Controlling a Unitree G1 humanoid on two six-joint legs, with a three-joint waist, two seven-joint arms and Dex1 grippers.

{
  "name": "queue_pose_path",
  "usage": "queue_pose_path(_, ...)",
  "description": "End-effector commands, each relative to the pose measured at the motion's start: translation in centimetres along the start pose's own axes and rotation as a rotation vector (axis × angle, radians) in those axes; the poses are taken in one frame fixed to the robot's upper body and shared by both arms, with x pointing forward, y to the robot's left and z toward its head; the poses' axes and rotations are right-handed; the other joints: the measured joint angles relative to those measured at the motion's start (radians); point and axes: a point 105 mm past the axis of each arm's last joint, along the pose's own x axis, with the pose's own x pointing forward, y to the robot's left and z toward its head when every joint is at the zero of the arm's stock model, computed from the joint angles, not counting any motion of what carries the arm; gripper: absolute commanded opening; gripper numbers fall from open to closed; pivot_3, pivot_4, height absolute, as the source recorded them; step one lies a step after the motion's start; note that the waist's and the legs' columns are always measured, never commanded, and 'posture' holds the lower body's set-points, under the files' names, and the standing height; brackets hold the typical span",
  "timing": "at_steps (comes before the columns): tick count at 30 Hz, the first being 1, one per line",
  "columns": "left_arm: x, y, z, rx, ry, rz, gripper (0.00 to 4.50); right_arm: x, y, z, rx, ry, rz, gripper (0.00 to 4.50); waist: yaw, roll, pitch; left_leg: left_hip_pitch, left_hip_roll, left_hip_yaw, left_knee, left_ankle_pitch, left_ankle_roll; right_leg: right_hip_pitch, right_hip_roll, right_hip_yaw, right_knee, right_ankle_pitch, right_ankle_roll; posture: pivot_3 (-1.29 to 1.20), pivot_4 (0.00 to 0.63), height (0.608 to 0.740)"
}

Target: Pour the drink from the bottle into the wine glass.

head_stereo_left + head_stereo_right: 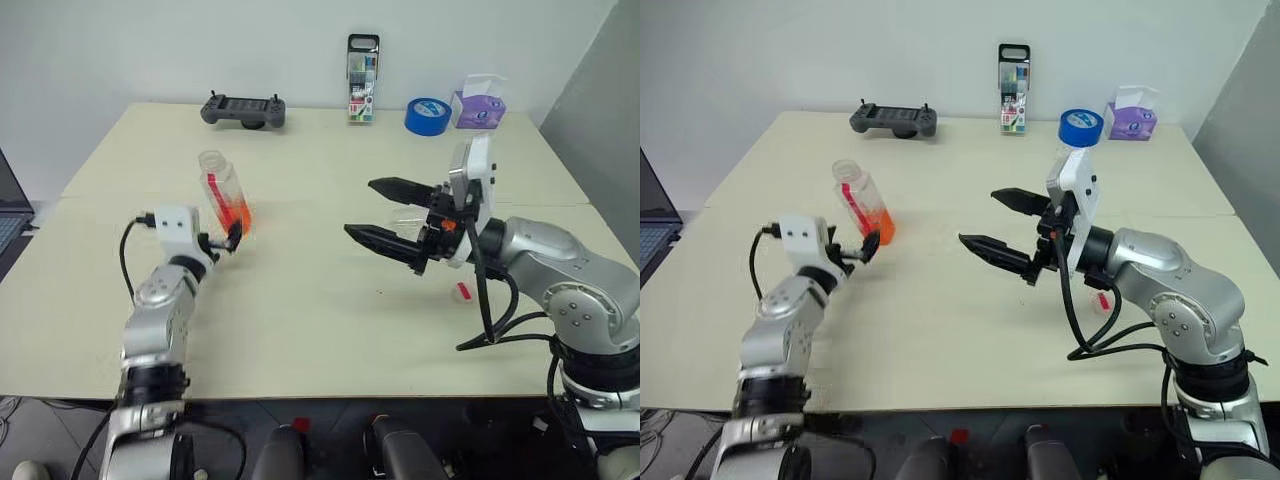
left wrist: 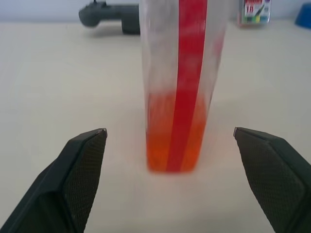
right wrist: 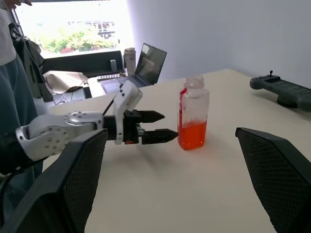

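The bottle stands upright on the beige worktop, on the robot's left side, with its neck uncapped. The drink, a bright orange liquid, fills roughly the lower third of the bottle; a red strip runs up one side.

The left tool sits just in front of the bottle at its base, with its fingers spread wide. In the left wrist view the two black fingers stand apart on either side of the bottle without touching it. The bottle is not held.

The right tool is raised above the middle of the worktop, well apart from the bottle, pointing toward the robot's left. Its fingers are spread wide and hold nothing.

A faint clear shape behind the right tool's fingers may be the wine glass; the view there is too obstructed to confirm.

Along the far edge of the worktop lie a grey handheld controller, a pack of markers, a roll of blue tape and a purple tissue box. A small pinkish object lies on the worktop beneath the right arm.
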Motion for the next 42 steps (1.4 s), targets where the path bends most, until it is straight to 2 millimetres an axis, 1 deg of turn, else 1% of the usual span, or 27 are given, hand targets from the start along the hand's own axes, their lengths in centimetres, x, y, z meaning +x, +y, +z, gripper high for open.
queue_pose_path(1,-3.5,-0.9,0.1,0.065,0.045,-0.063,4.48,-2.2,-0.2,-0.1,-0.084,0.036,-0.085,4.5,0.0,0.0,0.0,0.0,0.0,0.0,0.0,0.0,0.0,0.0,0.0,0.0,0.0,0.0,0.0,0.0,0.15,0.74)
queue_pose_path(4,-6.2,-3.5,-0.2,0.232,0.106,-0.284,4.48,-4.2,-1.8,-2.7,-0.218,0.197,-0.224,4.5,0.003,0.0,0.0,0.0,0.0,-0.001,0.0,0.0,0.0,0.001,0.0,0.0,0.0,-0.001,0.0,0.0,0.15,0.74)
queue_pose_path(5,-7.1,-4.8,0.1,0.224,0.112,-0.388,4.48,-5.2,-3.1,-3.5,-0.318,0.265,-0.313,4.5,0.006,0.001,0.0,0.001,0.0,-0.001,0.0,0.0,0.0,0.001,0.001,0.0,-0.001,-0.004,0.003,0.0,0.15,0.74)
queue_pose_path(6,-8.0,-6.4,1.0,0.232,0.096,-0.514,4.48,-6.4,-4.4,-4.2,-0.452,0.338,-0.39,4.5,0.011,0.002,0.001,0.001,-0.001,-0.001,0.0,0.0,-0.001,0.001,0.0,0.0,-0.001,-0.005,0.002,0.0,0.15,0.74)
queue_pose_path(7,-8.9,-7.9,1.9,0.251,0.084,-0.654,4.48,-7.7,-5.9,-5.0,-0.63,0.439,-0.45,4.5,0.013,0.002,0.001,0.001,-0.002,0.0,0.0,0.001,-0.001,0.002,0.0,-0.001,-0.001,-0.005,0.002,0.0,0.15,0.74)
queue_pose_path(8,-9.6,-8.8,2.5,0.268,0.081,-0.744,4.48,-8.6,-6.7,-5.6,-0.755,0.506,-0.465,4.5,0.015,0.002,0.001,0.001,-0.002,0.001,0.001,0.001,-0.001,0.002,0.0,-0.001,-0.001,-0.006,0.002,0.0,0.15,0.74)
queue_pose_path(10,-9.9,-9.5,3.5,0.309,0.078,-0.848,4.48,-10.2,-8.3,-6.9,-0.97,0.637,-0.468,4.5,0.015,0.002,0.001,0.002,-0.002,0.005,0.0,0.001,-0.001,0.002,0.0,-0.002,-0.001,-0.007,-0.001,0.0,0.15,0.74)
queue_pose_path(11,-9.8,-9.6,3.8,0.32,0.079,-0.867,4.48,-10.7,-8.8,-7.2,-1.031,0.668,-0.464,4.5,0.012,0.003,0.0,0.003,-0.002,0.009,0.0,0.001,-0.001,0.002,0.0,-0.001,-0.001,-0.007,-0.001,0.0,0.15,0.74)
queue_pose_path(12,-9.5,-9.8,4.2,0.323,0.073,-0.896,4.48,-11.4,-9.8,-7.9,-1.116,0.735,-0.454,4.5,0.007,0.003,0.0,0.004,-0.002,0.011,-0.001,0.001,-0.001,0.002,0.0,0.0,-0.001,-0.007,-0.001,0.0,0.15,0.74)
queue_pose_path(15,-8.9,-10.4,5.2,0.313,0.053,-0.96,4.48,-12.5,-11.8,-9.3,-1.27,0.837,-0.426,4.5,-0.002,0.003,0.001,0.004,-0.001,0.012,-0.001,0.001,-0.001,0.001,0.0,0.002,-0.001,-0.007,-0.001,0.0,0.15,0.74)
queue_pose_path(18,-8.4,-11.1,5.8,0.288,0.033,-0.998,4.48,-12.8,-13.1,-10.1,-1.334,0.874,-0.414,4.5,-0.008,0.003,0.001,0.005,0.0,0.014,-0.001,0.001,-0.001,0.001,0.002,0.004,0.0,-0.007,-0.001,0.0,0.15,0.74)
queue_pose_path(21,-7.3,-11.2,6.4,0.283,-0.02,-0.976,4.48,-12.5,-14.3,-11.5,-1.346,0.913,-0.384,4.5,-0.01,0.003,0.001,0.005,0.0,0.014,-0.001,0.001,-0.001,0.001,0.005,0.005,0.0,-0.007,-0.001,0.0,0.15,0.74)
queue_pose_path(24,-6.7,-11.4,6.3,0.293,-0.039,-0.966,4.48,-11.8,-15.1,-12.2,-1.344,0.908,-0.378,4.5,-0.01,0.003,0.001,0.005,0.0,0.014,-0.001,0.001,-0.001,0.001,0.007,0.005,0.0,-0.007,-0.002,0.0,0.15,0.74)
queue_pose_path(26,-6.5,-11.6,6.3,0.292,-0.053,-0.958,4.48,-11.0,-15.4,-12.8,-1.337,0.902,-0.364,4.5,-0.01,0.003,0.001,0.005,0.0,0.014,-0.001,0.001,-0.001,0.001,0.007,0.006,0.0,-0.004,-0.006,0.0,0.15,0.74)
queue_pose_path(29,-6.3,-12.1,6.2,0.285,-0.064,-0.954,4.48,-9.9,-16.1,-14.2,-1.304,0.915,-0.359,4.5,-0.01,0.003,0.001,0.005,0.001,0.014,-0.001,0.001,-0.001,0.001,0.007,0.006,0.0,-0.004,-0.006,0.0,0.15,0.74)
queue_pose_path(31,-6.3,-12.2,6.2,0.282,-0.068,-0.949,4.48,-9.4,-16.8,-14.7,-1.299,0.929,-0.364,4.5,-0.011,0.003,0.001,0.005,0.001,0.014,0.0,0.001,-0.001,0.001,0.007,0.006,0.0,-0.004,-0.006,0.0,0.15,0.74)
queue_pose_path(35,-6.1,-12.5,6.1,0.281,-0.076,-0.94,4.48,-9.1,-18.6,-15.0,-1.254,0.96,-0.415,4.5,-0.017,0.003,0.001,0.006,0.001,0.014,0.0,0.001,-0.001,0.002,0.007,0.006,0.001,-0.004,-0.007,0.0,0.15,0.74)
queue_pose_path(37,-6.1,-12.5,6.0,0.279,-0.079,-0.936,4.48,-8.7,-19.3,-14.9,-1.263,0.975,-0.426,4.5,-0.021,0.003,0.001,0.006,0.001,0.014,0.0,0.001,-0.001,0.002,0.007,0.006,0.001,-0.004,-0.007,0.0,0.15,0.74)
queue_pose_path(42,-5.9,-12.3,5.9,0.273,-0.087,-0.922,4.48,-7.6,-20.3,-14.3,-1.3,0.983,-0.436,4.5,-0.024,0.003,0.001,0.006,0.001,0.013,0.0,0.001,-0.001,0.002,0.007,0.006,0.001,-0.003,-0.007,0.0,0.15,0.74)
